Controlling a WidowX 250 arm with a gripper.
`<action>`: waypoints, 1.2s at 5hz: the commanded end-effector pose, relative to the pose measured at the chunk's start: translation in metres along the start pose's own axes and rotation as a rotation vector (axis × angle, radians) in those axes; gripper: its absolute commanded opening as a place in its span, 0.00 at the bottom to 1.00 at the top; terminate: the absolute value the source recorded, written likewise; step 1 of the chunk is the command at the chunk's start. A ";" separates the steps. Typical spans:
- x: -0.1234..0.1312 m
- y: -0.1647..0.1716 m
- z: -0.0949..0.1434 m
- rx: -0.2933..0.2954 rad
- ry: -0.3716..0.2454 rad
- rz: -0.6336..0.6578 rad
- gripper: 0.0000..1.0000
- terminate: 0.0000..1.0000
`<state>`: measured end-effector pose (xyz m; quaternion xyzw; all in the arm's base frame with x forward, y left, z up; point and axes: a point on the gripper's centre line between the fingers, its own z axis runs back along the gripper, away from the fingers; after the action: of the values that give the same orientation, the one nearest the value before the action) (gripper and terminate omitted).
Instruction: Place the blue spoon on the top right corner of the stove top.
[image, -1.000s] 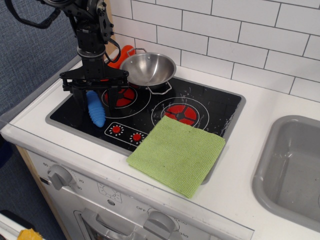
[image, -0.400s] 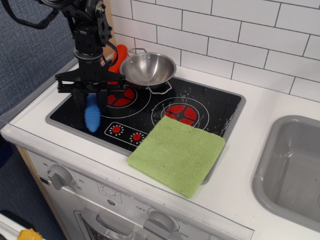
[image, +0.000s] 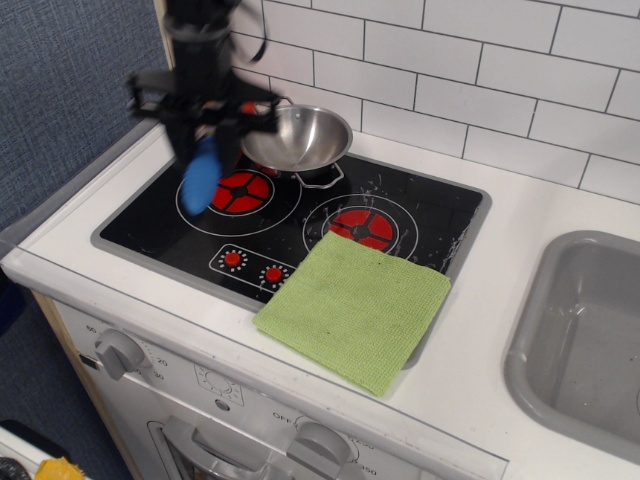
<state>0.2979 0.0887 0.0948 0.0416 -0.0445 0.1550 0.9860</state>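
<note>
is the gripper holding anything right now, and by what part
Yes, the gripper holds the blue spoon by the upper end of its ribbed handle, lifted clear above the stove top. The frame is motion-blurred, so the exact contact is unclear.

Tool raised, closed on load
</note>
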 end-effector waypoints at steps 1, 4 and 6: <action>0.003 -0.080 0.020 -0.205 -0.082 -0.430 0.00 0.00; 0.030 -0.122 -0.025 -0.037 -0.085 -0.266 0.00 0.00; 0.032 -0.151 -0.040 -0.072 -0.070 -0.328 0.00 0.00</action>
<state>0.3899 -0.0457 0.0277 0.0200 -0.0503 -0.0065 0.9985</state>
